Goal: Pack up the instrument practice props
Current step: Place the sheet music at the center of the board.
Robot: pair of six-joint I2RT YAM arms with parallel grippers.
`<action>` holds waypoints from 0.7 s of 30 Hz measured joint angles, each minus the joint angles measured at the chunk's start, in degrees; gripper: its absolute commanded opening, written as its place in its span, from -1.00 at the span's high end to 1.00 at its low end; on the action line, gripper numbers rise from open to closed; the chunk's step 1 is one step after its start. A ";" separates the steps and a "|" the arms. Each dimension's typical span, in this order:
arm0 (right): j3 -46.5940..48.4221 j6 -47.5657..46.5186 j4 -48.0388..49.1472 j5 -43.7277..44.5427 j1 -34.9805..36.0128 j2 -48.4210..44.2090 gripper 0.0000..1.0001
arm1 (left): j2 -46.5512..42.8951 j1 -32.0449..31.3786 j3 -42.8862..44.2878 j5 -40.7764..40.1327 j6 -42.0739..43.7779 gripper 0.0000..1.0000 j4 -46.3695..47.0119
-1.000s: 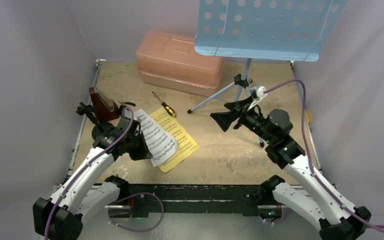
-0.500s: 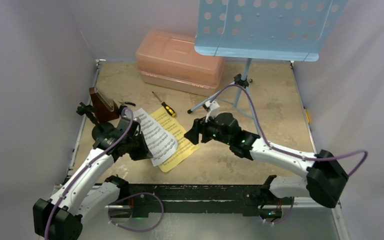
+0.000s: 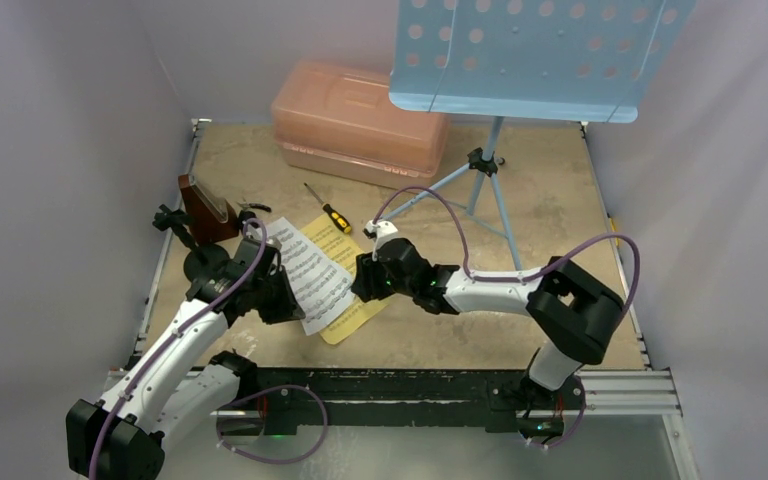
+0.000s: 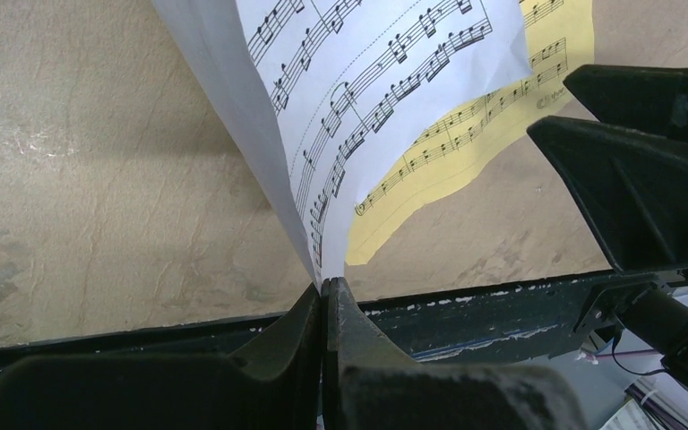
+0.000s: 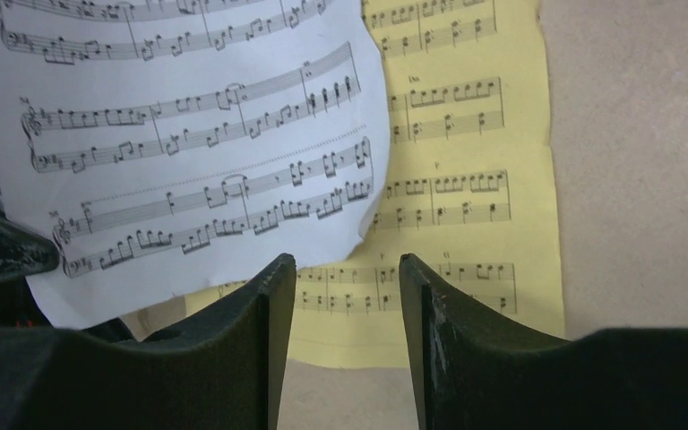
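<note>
right arm has swung across from the stand side in the last second, and right tool [image 3: 360, 284] now sits low over the pages near bench [image 3: 560, 230] centre. left arm hasn't moved. left tool [image 4: 323, 291] is clamped on the near corner of the white sheet [image 3: 312, 278]; the wrist view shows paper pinched between closed fingers and the sheet curling up off the bench from that corner. white sheet overlaps the left part of the yellow sheet [image 3: 340, 245], which lies flat. right tool's fingers are apart with nothing between them; in its wrist view they straddle the yellow sheet's near edge, just beside the white sheet's free corner, and contact can't be told. light-blue music stand [image 3: 530, 55] is upright on its tripod at back right, well apart from both tools. wooden metronome [image 3: 203, 208] stands at the left edge, with a small black stand [image 3: 175, 225] just beside it behind the left arm. pink case [image 3: 355, 115] sits closed at the back, and a screwdriver [image 3: 330, 212] lies between the case and the sheets.
</note>
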 measured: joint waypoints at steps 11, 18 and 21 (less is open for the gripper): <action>7.69 1.73 0.90 3.85 0.44 9.94 0.34 | 0.02 0.00 -0.11 0.02 0.04 1.00 0.22; 7.69 2.49 -1.33 6.49 0.44 10.93 0.43 | 0.02 0.00 -0.37 0.02 0.11 1.00 0.55; 7.69 2.47 -1.36 6.45 0.44 10.93 0.62 | 0.20 0.00 -1.01 0.04 0.13 1.00 0.98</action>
